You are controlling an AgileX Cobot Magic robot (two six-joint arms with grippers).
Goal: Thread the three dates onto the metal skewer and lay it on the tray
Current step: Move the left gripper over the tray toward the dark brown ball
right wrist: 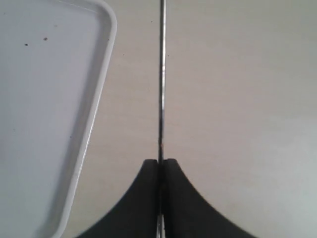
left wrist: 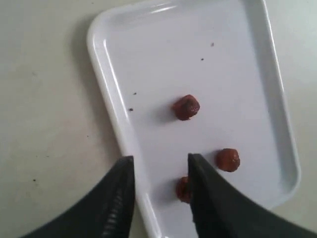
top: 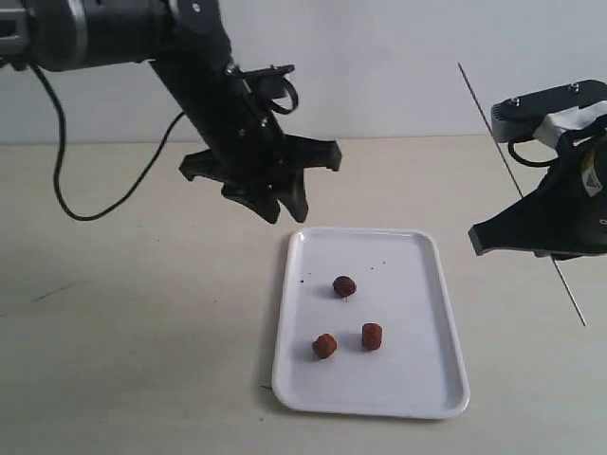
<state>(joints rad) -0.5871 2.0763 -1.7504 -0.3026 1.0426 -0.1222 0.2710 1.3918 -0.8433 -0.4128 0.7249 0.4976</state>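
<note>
The white tray (top: 436, 379) lies in the middle of the table with the three dates on it: a darker one (top: 344, 285) farther back and two (top: 324, 346) (top: 372, 336) nearer the front. My left gripper (top: 283, 207) hangs open and empty above the tray's far left corner. In the left wrist view its gap (left wrist: 161, 161) straddles the tray rim (left wrist: 106, 84), and one finger partly hides a date (left wrist: 182, 188); the other dates (left wrist: 186, 107) (left wrist: 228, 159) show fully. My right gripper (top: 548, 248) (right wrist: 161, 161) is shut on the metal skewer (top: 493, 133) (right wrist: 161, 74), held slanted above the table right of the tray (right wrist: 94, 114).
A black cable (top: 95, 213) loops over the pale table (top: 123, 332) at the left. A few dark specks (left wrist: 132, 101) dot the tray floor. A plain white wall (top: 379, 57) stands behind the table.
</note>
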